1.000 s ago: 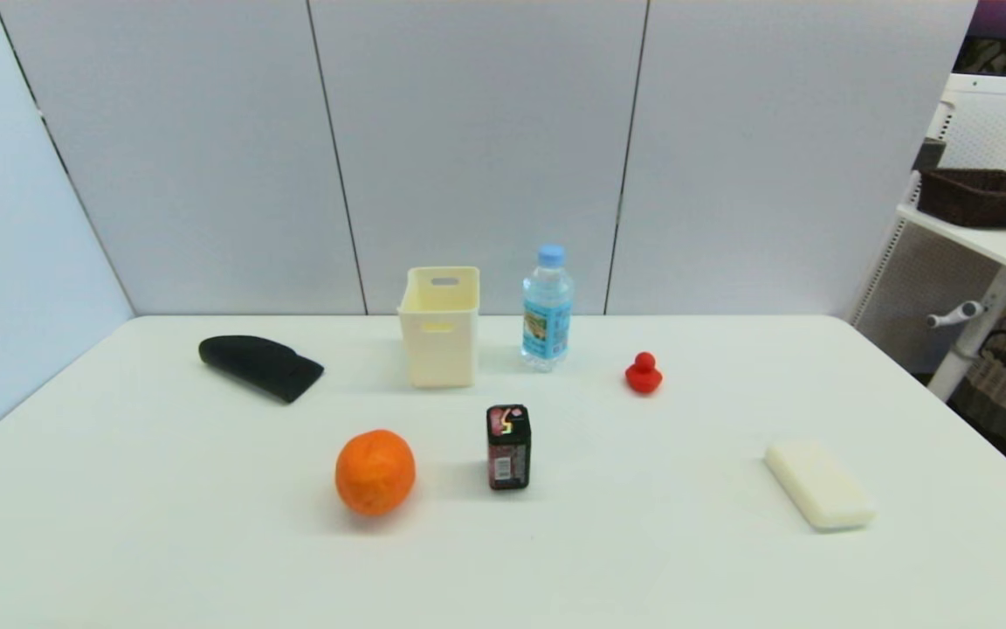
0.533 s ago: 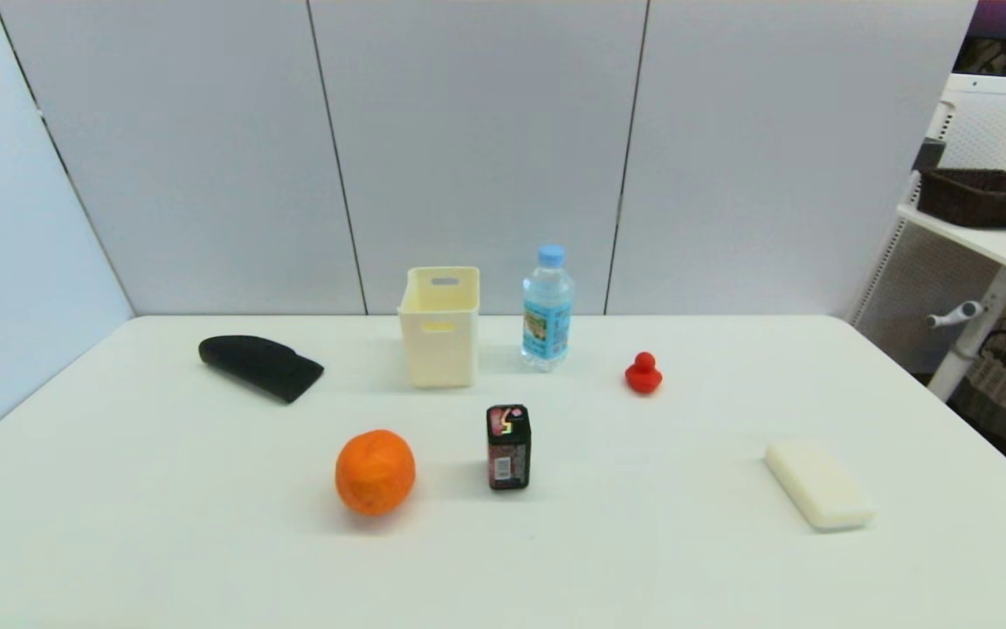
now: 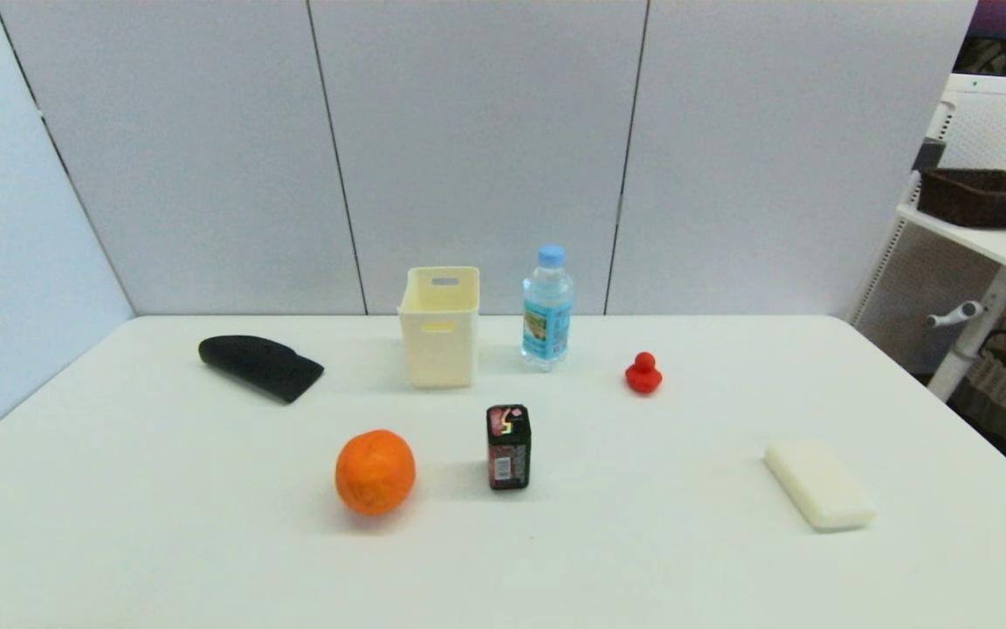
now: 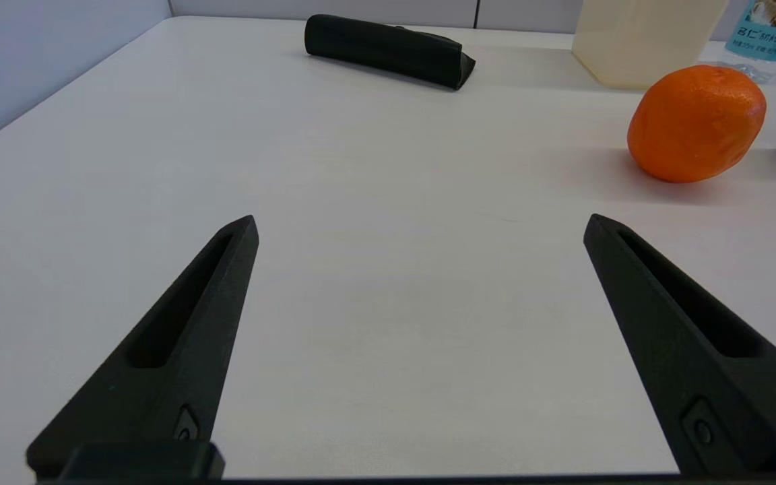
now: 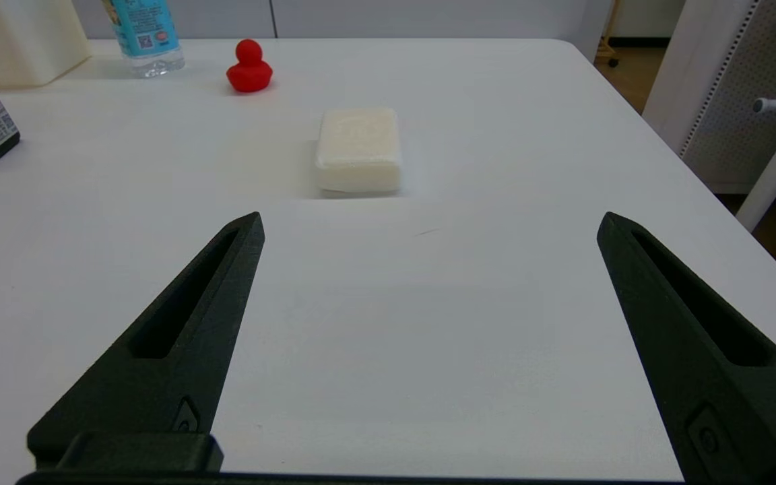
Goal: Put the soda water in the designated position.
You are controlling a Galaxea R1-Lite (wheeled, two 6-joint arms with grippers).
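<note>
The soda water (image 3: 547, 307), a clear bottle with a light-blue cap and blue label, stands upright at the back of the white table (image 3: 660, 559), just right of the cream bin (image 3: 440, 326). Its lower part shows in the right wrist view (image 5: 140, 37) and a label corner in the left wrist view (image 4: 768, 30). Neither arm shows in the head view. My left gripper (image 4: 419, 225) is open above bare tabletop at the near left. My right gripper (image 5: 428, 222) is open above the near right, far from the bottle. The designated position has no visible marker.
An orange (image 3: 375, 471) and a small dark carton (image 3: 508, 445) stand in front of the bin. A black folded object (image 3: 260, 366) lies at back left, a red duck (image 3: 644, 374) right of the bottle, a white block (image 3: 818, 484) at right. A shelf (image 3: 983, 240) stands beyond the table's right edge.
</note>
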